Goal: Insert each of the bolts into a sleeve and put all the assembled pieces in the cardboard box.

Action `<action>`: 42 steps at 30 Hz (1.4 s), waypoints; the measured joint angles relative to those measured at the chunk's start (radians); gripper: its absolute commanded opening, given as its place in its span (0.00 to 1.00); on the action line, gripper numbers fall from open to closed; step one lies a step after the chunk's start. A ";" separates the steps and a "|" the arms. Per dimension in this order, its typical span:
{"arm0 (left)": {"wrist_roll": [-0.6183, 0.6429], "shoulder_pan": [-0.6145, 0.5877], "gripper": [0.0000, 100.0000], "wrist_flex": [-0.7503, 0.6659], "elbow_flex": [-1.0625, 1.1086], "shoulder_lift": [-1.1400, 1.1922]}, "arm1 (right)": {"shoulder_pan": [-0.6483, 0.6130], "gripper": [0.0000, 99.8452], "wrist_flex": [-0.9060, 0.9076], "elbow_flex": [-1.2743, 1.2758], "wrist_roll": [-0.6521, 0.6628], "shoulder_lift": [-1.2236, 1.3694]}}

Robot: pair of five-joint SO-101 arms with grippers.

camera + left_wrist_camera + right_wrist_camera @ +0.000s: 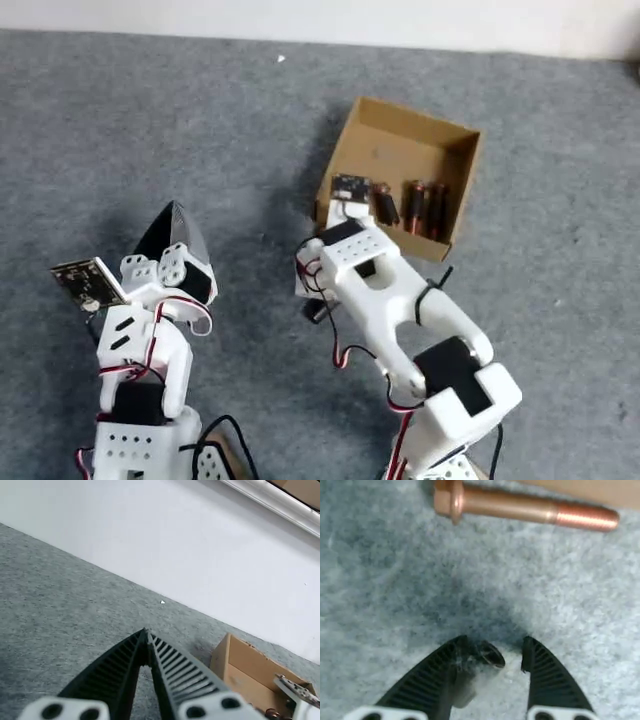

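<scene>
A copper bolt [520,507] lies on the grey carpet beside the cardboard box wall [580,486]. My right gripper [495,642] is open just short of the bolt. A short dark sleeve [487,656] lies between its fingers, against one finger and apart from the other. In the high view the right arm [365,265] reaches to the near left corner of the cardboard box [462,165], which holds several copper and dark pieces [415,207]. My left gripper [146,634] is shut on nothing and held above the carpet, off to the left of the box [245,672].
Grey carpet [200,120] covers the table, with a white wall along its far edge. The left arm [150,330] stands at the lower left, with open carpet between it and the box. Cables hang from both arms.
</scene>
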 measured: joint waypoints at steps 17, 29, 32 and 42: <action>0.000 0.000 0.01 0.000 0.000 0.000 | -0.072 0.00 0.137 -0.011 0.080 -0.031; 0.000 0.080 0.01 0.000 0.000 0.000 | 0.167 0.00 0.078 0.117 0.273 -0.459; 0.000 0.121 0.01 0.000 0.000 0.000 | 0.249 0.00 -0.060 0.215 0.282 -0.529; 0.023 0.305 0.12 0.275 -0.169 0.005 | 0.407 0.00 -0.354 0.381 0.282 -0.635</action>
